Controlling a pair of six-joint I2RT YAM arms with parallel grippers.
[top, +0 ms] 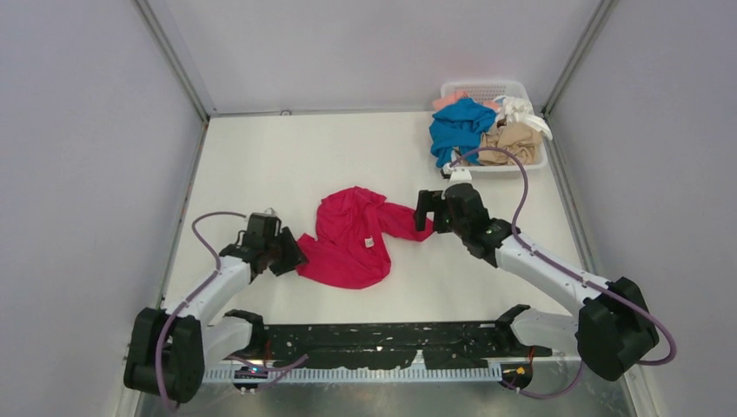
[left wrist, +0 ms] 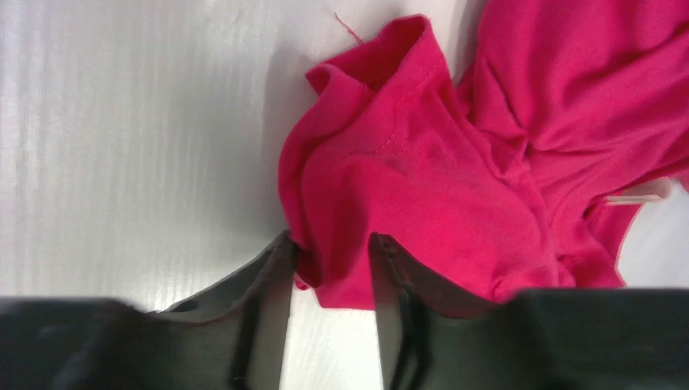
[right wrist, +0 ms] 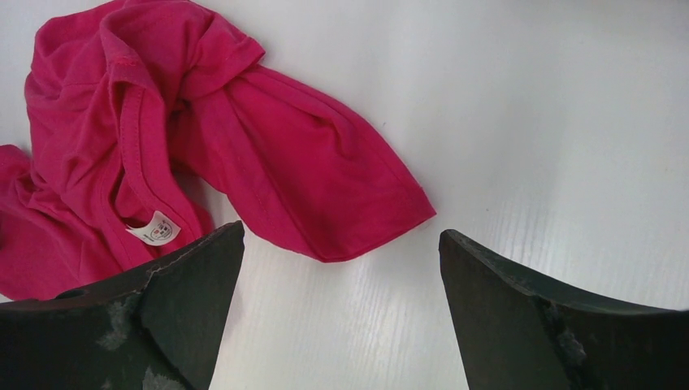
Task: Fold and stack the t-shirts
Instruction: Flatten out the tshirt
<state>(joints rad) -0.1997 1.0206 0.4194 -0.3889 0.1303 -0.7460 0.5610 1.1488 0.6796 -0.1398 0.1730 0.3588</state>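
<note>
The magenta-red t-shirt lies crumpled on the white table, a white label showing at its collar. My left gripper is at the shirt's lower-left edge. In the left wrist view its jaws stand partly open with a fold of the red cloth between the fingertips. My right gripper is at the shirt's right sleeve. In the right wrist view it is wide open and empty, the sleeve just ahead of the fingertips. Blue, tan, white and peach-pink shirts lie in the basket.
The white lattice basket stands at the table's far right corner. Grey walls enclose the table on the left, back and right. A black rail runs along the near edge between the arm bases.
</note>
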